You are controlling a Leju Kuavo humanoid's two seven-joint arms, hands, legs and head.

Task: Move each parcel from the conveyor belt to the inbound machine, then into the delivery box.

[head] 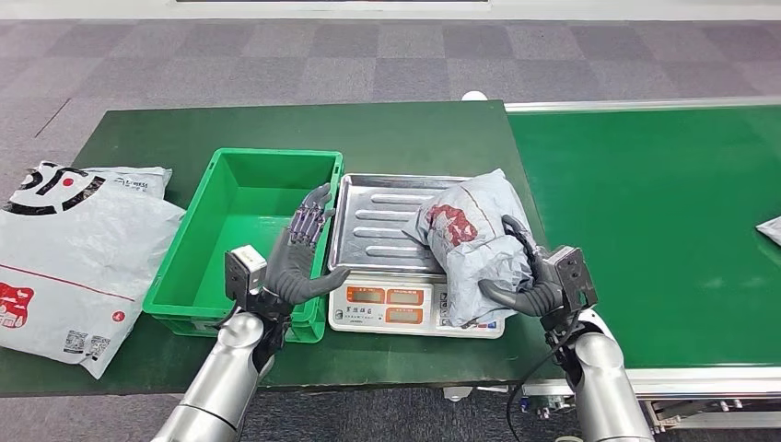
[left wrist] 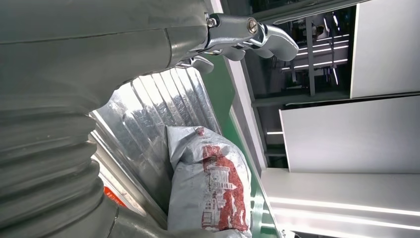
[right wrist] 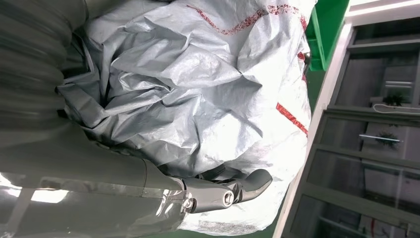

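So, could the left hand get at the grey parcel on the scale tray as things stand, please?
Probably yes: the left hand hangs open beside the scale tray, whose bare metal lies between it and the grey parcel, though the right hand rests open against the parcel's far side.

Grey parcel (head: 472, 241) with red print, green crate (head: 241, 241), green belt (head: 663, 230)

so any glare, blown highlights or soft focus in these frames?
Head view: even light, sharp; mild sheen on the ribbed steel scale tray. Left wrist view: tray ridges glare white, ceiling strip lights overexposed, the left hand close up and soft. Right wrist view: crumpled grey plastic parcel with red print sharp; bright highlight on the right hand.
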